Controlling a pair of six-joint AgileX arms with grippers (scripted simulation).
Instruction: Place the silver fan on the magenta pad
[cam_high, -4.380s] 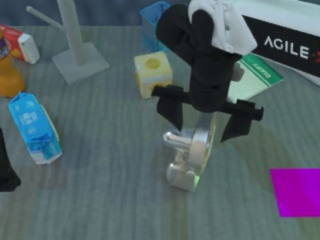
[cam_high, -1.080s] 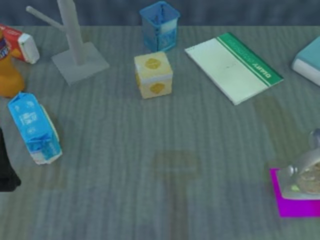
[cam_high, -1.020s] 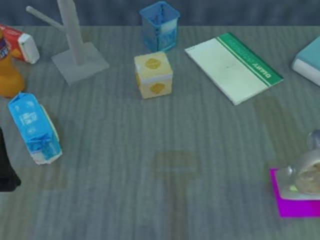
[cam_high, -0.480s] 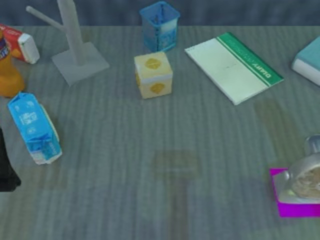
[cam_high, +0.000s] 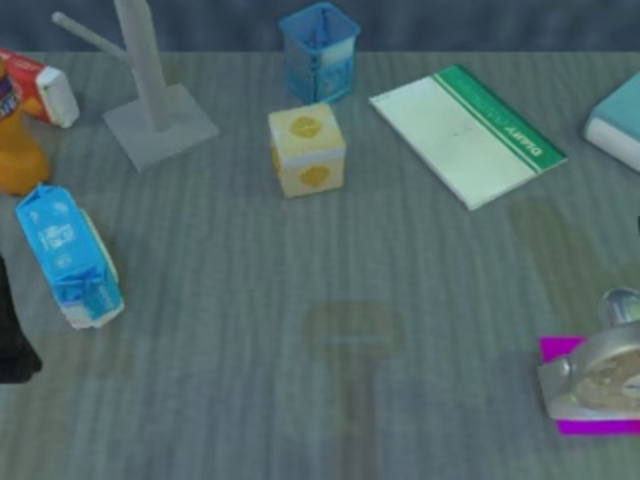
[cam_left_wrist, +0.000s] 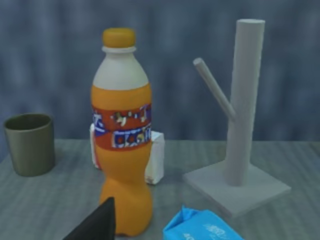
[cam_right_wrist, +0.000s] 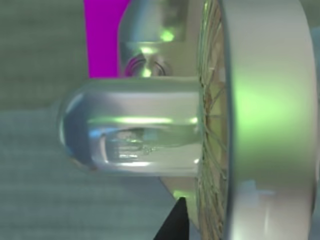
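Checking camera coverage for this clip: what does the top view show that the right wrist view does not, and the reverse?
Only the top view shows the grey branched stand, blue cup, yellow cube, white-and-green book, blue carton, and a dark part of the left arm at its left edge. Only the right wrist view shows the silver fan's bullet-shaped motor housing and grille wires close up, plus a dark tool tip. Both show the fan over the magenta pad.

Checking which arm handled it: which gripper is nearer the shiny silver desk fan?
Right. The right gripper sits close against the silver fan at the table's right edge; the left gripper is parked at the far left edge.
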